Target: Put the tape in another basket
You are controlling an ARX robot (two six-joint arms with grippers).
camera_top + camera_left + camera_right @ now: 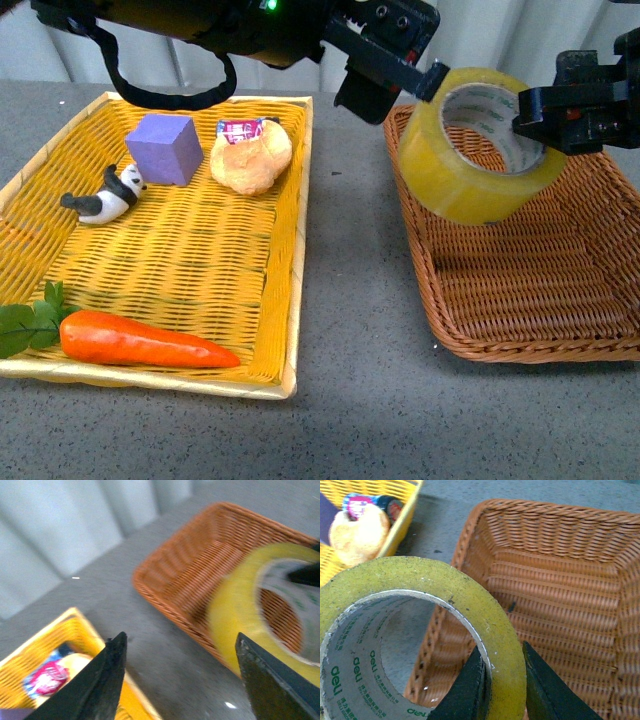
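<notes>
The tape [470, 170], a wide yellowish roll with a white core and green print, hangs tilted in the air above the near-left part of the brown wicker basket [520, 350]. My right gripper [535, 120] is shut on the tape's wall, one finger inside the core and one outside, as the right wrist view shows [502, 650] over the tape [410, 575] and the basket [560, 555]. My left gripper [400, 80] is open and empty just left of the roll. In the left wrist view it [179, 640] hangs over grey table, with the tape [235, 610] and basket [170, 570] beyond.
A bright yellow woven tray [290, 250] lies on the left. It holds a carrot [140, 340], a green leaf [30, 320], a panda figure [105, 198], a purple cube [165, 148], a bread roll [250, 155] and a small packet [240, 128]. Grey table separates tray and basket.
</notes>
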